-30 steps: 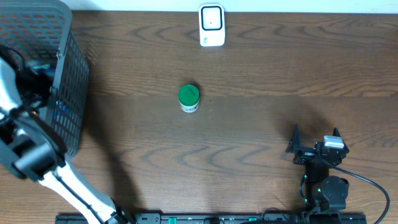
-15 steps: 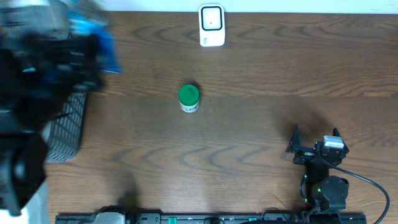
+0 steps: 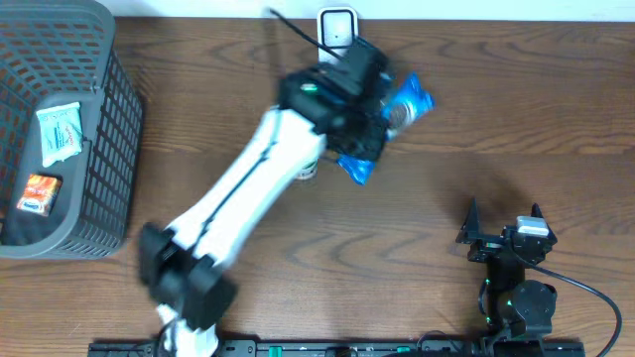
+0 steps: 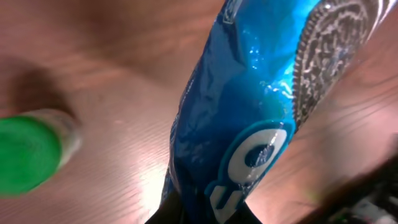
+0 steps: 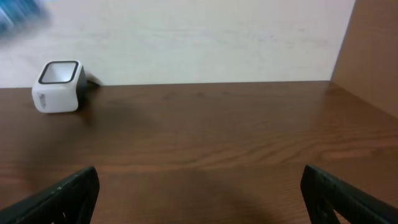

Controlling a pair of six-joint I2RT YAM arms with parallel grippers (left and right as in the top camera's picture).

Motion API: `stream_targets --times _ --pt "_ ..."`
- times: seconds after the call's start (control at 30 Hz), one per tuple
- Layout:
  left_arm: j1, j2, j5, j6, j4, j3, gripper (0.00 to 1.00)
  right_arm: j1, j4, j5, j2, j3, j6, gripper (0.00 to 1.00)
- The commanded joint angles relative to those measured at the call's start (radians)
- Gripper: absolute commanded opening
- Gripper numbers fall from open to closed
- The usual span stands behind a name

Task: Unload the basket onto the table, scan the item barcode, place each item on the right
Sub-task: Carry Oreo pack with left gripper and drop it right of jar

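Overhead view: shows the blue snack packet (image 3: 409, 101) pinched in the left tool (image 3: 369, 127), fingers shut tight on its middle, one end fanning out toward the far edge and the other end poking out toward the near edge. Hangs over the surface (image 3: 496, 119) close to the middle of the far edge, just to the right of the white scanner (image 3: 337, 30) and near it. Cannot tell whether a barcode faces the scanner's window.

Left wrist view: fills most of the frame with the packet (image 4: 249, 124), glossy blue with a dark cookie printed at its upper end and a white ring logo lower down, rising tilted out of the closed fingers at the bottom edge. Catches a green-capped bottle (image 4: 28, 152) blurred at the left, upright on the wood.

Overhead again: finds that bottle mostly hidden under the white left arm (image 3: 248, 188), which stretches diagonally from the near edge. Places a grey mesh basket (image 3: 109, 149) at the far left corner, with a white sachet (image 3: 60, 134) and an orange packet (image 3: 35, 193) inside. Puts the right tool (image 3: 504, 212) near the near right corner, spread wide and gripping nothing, well apart from the packet.
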Motion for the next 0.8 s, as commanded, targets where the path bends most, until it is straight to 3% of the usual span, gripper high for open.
stream_targets --times 0.0,0.27,0.53,0.57,0.77 --pt "-0.018 0.087 -0.013 -0.002 0.019 0.014 0.08 0.009 -0.002 -0.002 -0.002 -0.002 -0.014 0.99" --pt "-0.022 0.318 -0.037 -0.003 0.048 0.012 0.08 0.009 -0.002 -0.002 -0.002 -0.002 -0.014 0.99" --pt "-0.023 0.363 -0.169 -0.001 0.048 0.01 0.09 0.009 -0.002 -0.002 -0.002 -0.002 -0.014 0.99" --pt "-0.023 0.358 -0.17 -0.001 0.048 0.01 0.13 0.009 -0.002 -0.002 -0.001 -0.002 -0.014 0.99" --pt "-0.023 0.263 -0.17 -0.001 0.026 0.011 0.72 0.009 -0.002 -0.002 -0.002 -0.002 -0.014 0.99"
